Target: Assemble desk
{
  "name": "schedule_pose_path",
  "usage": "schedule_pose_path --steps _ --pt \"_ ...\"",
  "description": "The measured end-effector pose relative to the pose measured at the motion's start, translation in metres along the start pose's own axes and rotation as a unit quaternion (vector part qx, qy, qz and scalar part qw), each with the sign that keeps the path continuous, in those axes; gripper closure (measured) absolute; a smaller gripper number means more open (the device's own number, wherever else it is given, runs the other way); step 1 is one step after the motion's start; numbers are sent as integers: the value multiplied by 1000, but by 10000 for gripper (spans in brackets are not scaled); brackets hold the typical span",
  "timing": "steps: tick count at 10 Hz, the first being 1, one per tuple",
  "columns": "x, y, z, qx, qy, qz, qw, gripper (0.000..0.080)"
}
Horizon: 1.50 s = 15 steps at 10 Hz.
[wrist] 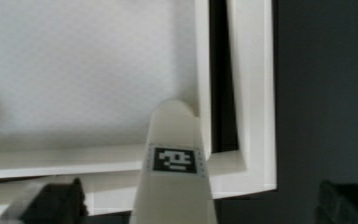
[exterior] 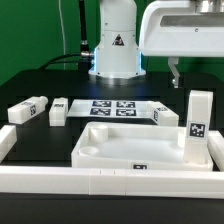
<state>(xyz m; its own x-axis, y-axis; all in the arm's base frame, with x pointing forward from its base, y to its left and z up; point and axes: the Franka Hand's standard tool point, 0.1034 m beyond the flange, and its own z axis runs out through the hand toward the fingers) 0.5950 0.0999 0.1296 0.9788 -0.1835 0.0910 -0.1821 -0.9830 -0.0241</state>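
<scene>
The white tabletop (exterior: 120, 150) lies tray-side up in the middle of the table. One white leg (exterior: 198, 120) stands upright in its corner at the exterior view's right, tag facing out. Three more legs lie flat behind the tabletop: two at the exterior view's left (exterior: 28, 110) (exterior: 59, 111) and one at its right (exterior: 165, 115). My gripper (exterior: 176, 72) hangs open at the top of the upright leg and holds nothing. In the wrist view the leg's tagged side shows between my dark fingertips (wrist: 51, 203), over the tabletop's rim (wrist: 247, 100).
The marker board (exterior: 112, 107) lies flat in front of the robot base (exterior: 115, 50). Long white border rails run along the front (exterior: 100, 182), the exterior view's left (exterior: 8, 140) and its right (exterior: 214, 150). The table surface is black.
</scene>
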Motion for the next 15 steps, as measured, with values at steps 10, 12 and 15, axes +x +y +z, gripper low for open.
schedule_pose_path --steps 10,12,15 --pt "-56 17 20 -22 -57 -117 991 150" --pt "-72 25 25 -27 -104 -163 981 150" --pt "-82 31 28 -34 -194 -142 970 150"
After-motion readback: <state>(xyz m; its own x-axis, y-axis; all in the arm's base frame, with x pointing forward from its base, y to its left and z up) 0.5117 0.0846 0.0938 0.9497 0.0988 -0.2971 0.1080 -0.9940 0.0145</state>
